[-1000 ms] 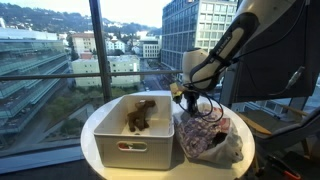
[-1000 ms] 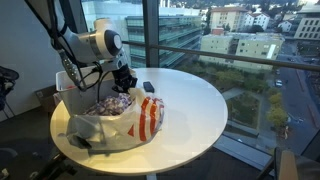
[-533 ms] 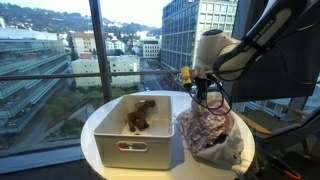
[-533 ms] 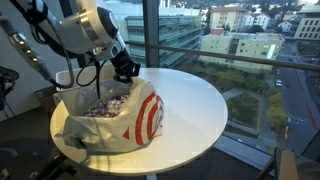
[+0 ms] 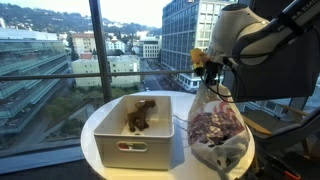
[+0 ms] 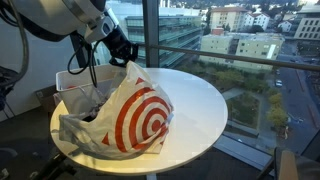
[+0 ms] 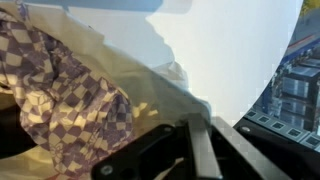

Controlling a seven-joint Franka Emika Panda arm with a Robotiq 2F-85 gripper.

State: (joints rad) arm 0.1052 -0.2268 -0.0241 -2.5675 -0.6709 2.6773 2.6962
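Note:
My gripper [image 5: 211, 70] [image 6: 124, 55] is shut on the top edge of a white plastic bag [image 5: 218, 135] [image 6: 135, 115] with a red bullseye print. It holds that edge well above the round white table [image 6: 200, 110]. The bag hangs stretched and upright, and its bottom rests on the table. Inside it lies a purple-and-white checked cloth [image 5: 212, 125] [image 7: 60, 90]. In the wrist view the jaws of my gripper [image 7: 195, 125] stand pressed together on the thin film of the bag [image 7: 200, 50].
A white rectangular bin [image 5: 135, 140] stands on the table beside the bag, with a brown object [image 5: 140, 114] in it. A large window with city buildings lies beyond the table. The table edge [image 5: 90, 130] is close to the bin.
My gripper has risen, still shut on the bag's edge. The bag has gone from slumped on the table to pulled up tall and taut.

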